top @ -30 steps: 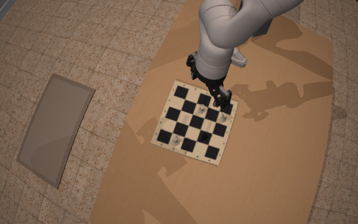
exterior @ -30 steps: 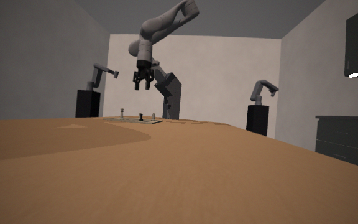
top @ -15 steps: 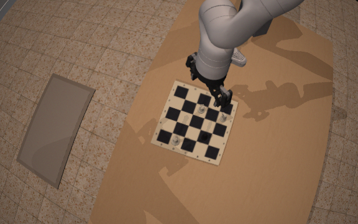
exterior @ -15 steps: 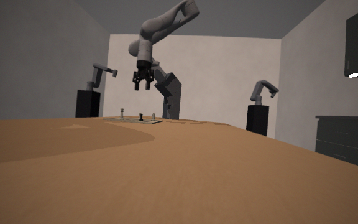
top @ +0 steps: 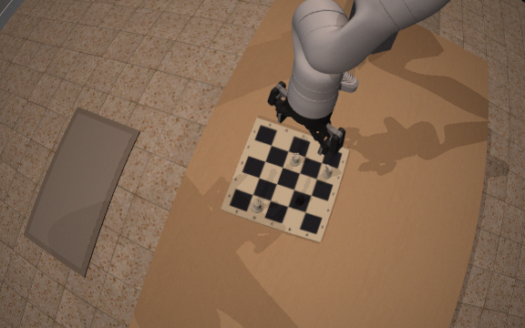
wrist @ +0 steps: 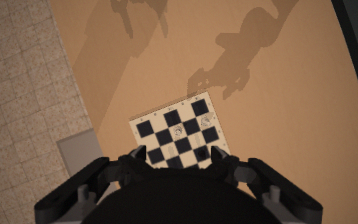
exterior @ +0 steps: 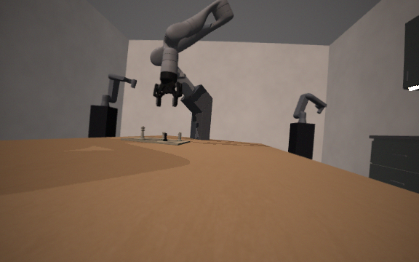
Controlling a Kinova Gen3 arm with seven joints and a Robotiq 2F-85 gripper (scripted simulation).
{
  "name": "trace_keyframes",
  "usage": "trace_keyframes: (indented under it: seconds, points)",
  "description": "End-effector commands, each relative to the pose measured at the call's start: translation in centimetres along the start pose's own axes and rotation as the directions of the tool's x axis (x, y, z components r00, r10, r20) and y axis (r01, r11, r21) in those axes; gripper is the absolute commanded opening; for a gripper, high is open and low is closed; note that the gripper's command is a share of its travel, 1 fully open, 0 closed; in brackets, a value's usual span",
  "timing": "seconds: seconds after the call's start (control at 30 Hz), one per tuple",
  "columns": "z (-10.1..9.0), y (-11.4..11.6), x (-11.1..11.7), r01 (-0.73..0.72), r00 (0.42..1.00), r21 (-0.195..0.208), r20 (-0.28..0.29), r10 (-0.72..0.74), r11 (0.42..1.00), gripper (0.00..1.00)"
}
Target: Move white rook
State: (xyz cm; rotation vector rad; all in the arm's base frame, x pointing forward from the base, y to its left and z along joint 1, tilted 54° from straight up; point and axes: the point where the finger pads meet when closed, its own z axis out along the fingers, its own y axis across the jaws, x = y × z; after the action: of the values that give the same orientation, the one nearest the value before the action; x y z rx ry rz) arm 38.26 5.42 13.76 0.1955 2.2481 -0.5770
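The chessboard lies on the wooden table. Three white pieces stand on it: one near the far side, one by the right edge, and a taller one at the near left. They are too small to tell which is the white rook. A black piece stands near the front. My gripper is open and empty, high above the board's far right part. It also shows in the side view well above the pieces, and in the wrist view, with the board far below.
A grey mat lies on the tiled floor left of the table. Two other arms on black pedestals stand behind the table. A dark cabinet is at the right wall.
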Motion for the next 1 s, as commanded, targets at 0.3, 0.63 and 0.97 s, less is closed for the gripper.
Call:
trace_keyframes:
  seconds: [0.3, 0.63, 0.97]
  points:
    - [0.8, -0.1, 0.0, 0.245, 0.970, 0.003, -0.001, -0.245, 0.970, 1.00]
    - [1.7, 0.0, 0.1, 0.520, 0.854, 0.002, -0.002, -0.520, 0.854, 1.00]
    - [2.6, 0.0, 0.1, 0.749, 0.663, 0.001, -0.003, -0.749, 0.663, 1.00]
